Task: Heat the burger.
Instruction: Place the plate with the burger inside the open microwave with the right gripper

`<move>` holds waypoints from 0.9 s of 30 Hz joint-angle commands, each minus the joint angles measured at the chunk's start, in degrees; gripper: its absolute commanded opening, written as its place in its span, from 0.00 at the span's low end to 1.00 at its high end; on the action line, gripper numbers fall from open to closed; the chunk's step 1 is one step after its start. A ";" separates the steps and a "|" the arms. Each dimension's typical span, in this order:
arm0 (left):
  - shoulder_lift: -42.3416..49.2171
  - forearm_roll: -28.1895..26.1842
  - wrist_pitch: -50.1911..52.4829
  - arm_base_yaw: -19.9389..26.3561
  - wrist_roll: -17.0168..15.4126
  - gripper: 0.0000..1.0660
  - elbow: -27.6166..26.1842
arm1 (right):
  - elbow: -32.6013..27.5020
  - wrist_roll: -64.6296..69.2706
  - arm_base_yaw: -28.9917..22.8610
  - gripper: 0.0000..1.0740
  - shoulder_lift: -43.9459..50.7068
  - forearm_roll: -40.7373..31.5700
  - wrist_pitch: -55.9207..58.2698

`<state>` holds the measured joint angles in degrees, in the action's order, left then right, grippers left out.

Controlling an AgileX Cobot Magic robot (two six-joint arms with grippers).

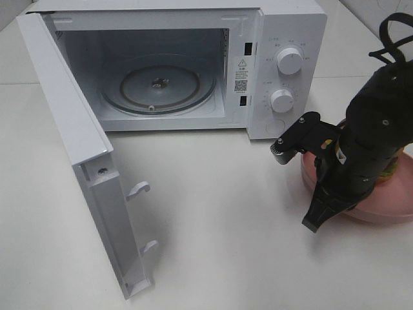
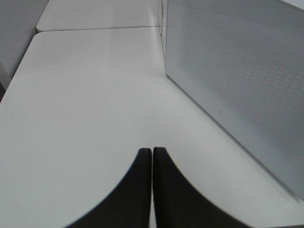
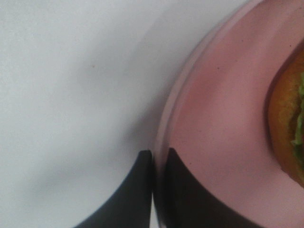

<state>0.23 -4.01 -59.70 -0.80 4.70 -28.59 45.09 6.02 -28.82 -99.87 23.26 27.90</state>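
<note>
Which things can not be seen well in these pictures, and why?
Burger with golden-brown bun: mostly hidden under the black right arm in the high view; cut by the right wrist view's edge.
Round pink plate: partly under the same arm.
White microwave: knob markings too small to read.
Black left claw: outside the high view.

High camera looks down on microwave (image 1: 284,29), plate (image 1: 381,212); left wrist well above the table beside microwave (image 2: 237,71); right wrist close over plate (image 3: 223,118) rim.
</note>
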 commanded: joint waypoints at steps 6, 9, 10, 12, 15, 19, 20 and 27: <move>1.15 -0.17 0.57 -0.06 -0.06 0.00 0.11 | -3.15 0.46 0.00 0.00 5.50 2.52 -1.09; 1.15 -0.17 0.57 -0.06 -0.06 0.00 0.11 | -4.01 0.57 0.00 0.00 7.73 2.98 -1.20; 1.15 -0.17 0.57 -0.06 -0.06 0.00 0.11 | -4.01 0.57 0.00 0.00 7.73 2.98 -1.20; 1.15 -0.17 0.57 -0.06 -0.06 0.00 0.11 | -4.18 0.80 0.00 0.00 8.25 3.32 -1.32; 1.15 -0.17 0.57 -0.06 -0.06 0.00 0.11 | -4.64 2.29 0.00 0.00 9.22 5.73 -0.92; 1.15 -0.17 0.57 -0.06 -0.06 0.00 0.11 | -4.87 2.35 -2.35 0.00 9.34 7.28 0.29; 1.15 -0.17 0.57 -0.06 -0.06 0.00 0.11 | -4.87 2.81 -3.32 0.00 9.34 8.42 0.97; 1.15 -0.17 0.57 -0.06 -0.06 0.00 0.11 | -4.87 6.76 -4.47 0.00 9.34 12.66 4.07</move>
<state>0.23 -4.01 -59.70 -0.80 4.70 -28.59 40.11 11.80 -33.17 -91.33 32.77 31.11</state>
